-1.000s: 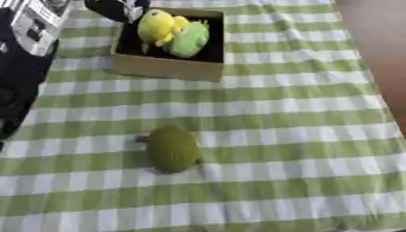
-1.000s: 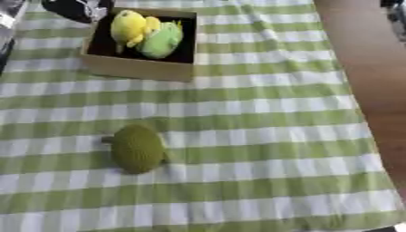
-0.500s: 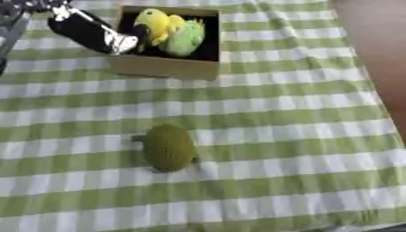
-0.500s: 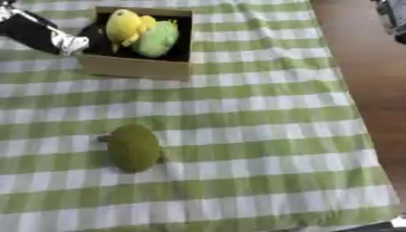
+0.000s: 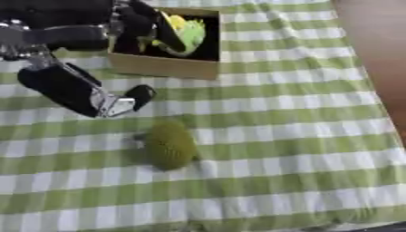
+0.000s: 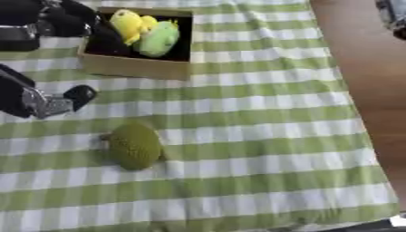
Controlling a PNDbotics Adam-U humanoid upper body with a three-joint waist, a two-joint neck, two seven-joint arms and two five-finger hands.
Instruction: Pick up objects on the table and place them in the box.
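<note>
A knobbly green fruit toy [image 6: 135, 146] lies near the middle of a table [image 6: 262, 113] covered in green-and-white checked cloth, with a short stub at its upper left end; its surface detail is too soft to read. Just beyond it and to the left hangs the robot's left hand [image 5: 119, 102], its black thumb slanting down from the left to a silver joint and a dark tip that points toward the fruit without touching it. The hand is spread open. In the right eye view part of that thumb is cut off by the frame's left edge. Farther back stands a cardboard box [image 6: 135, 70] with a dark interior, holding a yellow toy [image 6: 129, 22] and a green toy [image 6: 158, 38] pressed side by side; their shapes are hard to make out. More black and silver robot structure crosses the far left corner and, in the left eye view, covers part of the box and the toys inside. Bare brown floor [image 6: 364, 81] shows along the right side past the cloth's edge.
</note>
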